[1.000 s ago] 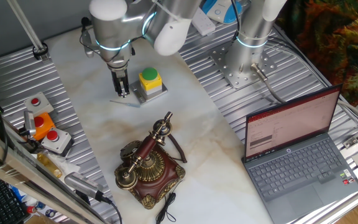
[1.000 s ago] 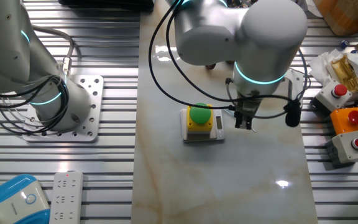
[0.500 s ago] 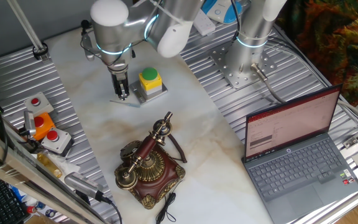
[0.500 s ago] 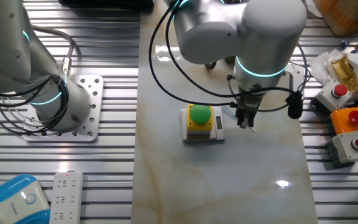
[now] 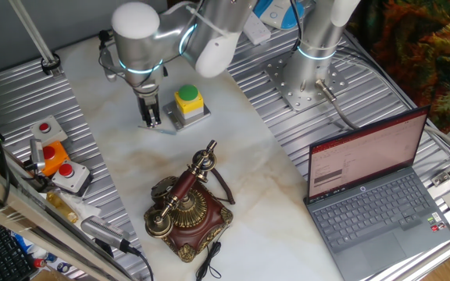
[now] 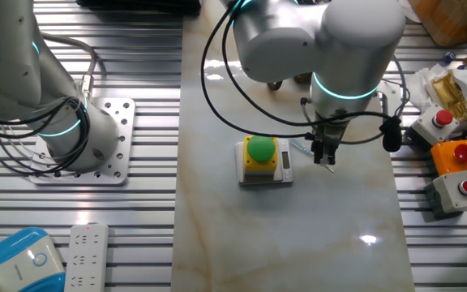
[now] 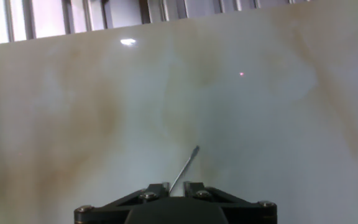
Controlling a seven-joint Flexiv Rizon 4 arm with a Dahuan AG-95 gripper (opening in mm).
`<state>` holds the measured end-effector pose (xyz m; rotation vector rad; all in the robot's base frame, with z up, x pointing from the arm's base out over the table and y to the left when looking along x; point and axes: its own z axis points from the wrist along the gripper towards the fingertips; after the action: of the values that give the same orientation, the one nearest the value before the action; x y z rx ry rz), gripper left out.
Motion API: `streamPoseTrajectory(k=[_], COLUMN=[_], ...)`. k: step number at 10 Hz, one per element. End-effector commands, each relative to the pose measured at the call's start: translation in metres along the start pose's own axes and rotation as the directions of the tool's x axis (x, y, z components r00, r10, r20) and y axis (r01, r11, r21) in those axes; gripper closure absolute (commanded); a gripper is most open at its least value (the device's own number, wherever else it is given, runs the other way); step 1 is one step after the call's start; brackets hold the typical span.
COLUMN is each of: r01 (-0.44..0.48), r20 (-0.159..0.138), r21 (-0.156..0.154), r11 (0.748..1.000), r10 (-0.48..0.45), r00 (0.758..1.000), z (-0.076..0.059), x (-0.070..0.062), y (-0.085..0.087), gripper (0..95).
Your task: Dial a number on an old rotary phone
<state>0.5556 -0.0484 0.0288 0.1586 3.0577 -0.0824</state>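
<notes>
1. On the pale marbled worktop point(image 5: 233, 133) in one fixed view, the claw point(image 5: 149, 119) hangs just left of the yellow box with a green button point(image 5: 187, 104), its tips low over a thin pale stick point(image 5: 162, 129). Over the last second it has edged slightly left and away from the box. The old rotary phone point(image 5: 184, 207) sits well apart, nearer the camera, handset on its cradle.
2. In the other fixed view the claw point(image 6: 326, 156) has drifted right of the yellow box point(image 6: 261, 159); the phone is mostly hidden behind the arm.
3. In the hand view the fingers point(image 7: 156, 190) stand nearly together, above the thin stick point(image 7: 184, 168), which lies on bare worktop.
4. Judged from this, dialling has not begun: the claw does not yet hold its poking tool and must next pick it up.
</notes>
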Motion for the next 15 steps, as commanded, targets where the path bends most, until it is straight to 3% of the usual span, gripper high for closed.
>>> streamPoseTrajectory(k=[1,4,5,7,8,12,13,14,15], r01=[0.005,0.012,0.009,0.001,-0.009,-0.007,-0.002,-0.006,-0.005], r20=[-0.001,0.0,0.01,0.001,0.002,0.004,0.005,0.006,0.01], r21=[0.015,0.026,0.017,0.018,0.016,0.016,0.016,0.017,0.018], r11=[1.0,1.0,1.0,1.0,1.0,1.0,1.0,1.0,1.0], r10=[-0.005,-0.012,-0.009,-0.001,0.009,0.007,0.002,0.006,0.005], r00=[1.0,1.0,1.0,1.0,1.0,1.0,1.0,1.0,1.0], z=[0.003,0.008,0.009,0.009,0.009,0.01,0.011,0.014,0.016], x=[-0.003,-0.008,-0.008,-0.008,-0.008,-0.007,-0.007,-0.005,-0.004], y=[0.001,0.005,0.005,0.005,0.005,0.004,0.004,0.003,0.002], gripper=[57.0,57.0,57.0,57.0,76.0,76.0,57.0,57.0,76.0])
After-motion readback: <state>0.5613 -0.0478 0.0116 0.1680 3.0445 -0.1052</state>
